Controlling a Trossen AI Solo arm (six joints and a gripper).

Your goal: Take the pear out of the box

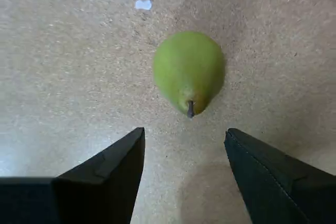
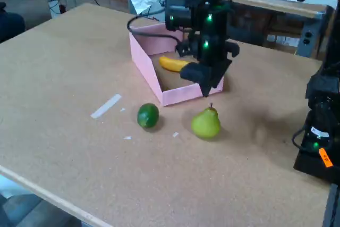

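- The pear (image 2: 206, 123) stands upright on the surface (image 2: 64, 67), outside the box (image 2: 144, 59), near its front wall.
- The gripper (image 1: 185, 145) hangs spread and empty; in the wrist view the pear lies at 12 o'clock from it.
- A lime (image 2: 148, 115) sits at 9 o'clock from the pear.

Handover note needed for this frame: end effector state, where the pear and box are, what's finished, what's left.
End effector: open, empty, hovering just above the pear.
Pear: upright on the table, outside the box, close to its front wall; nothing touching it.
Box: holds a banana. A lime sits on the table left of the pear in the fixed view.
Done: pear is out of the box.
Left: retract the arm.
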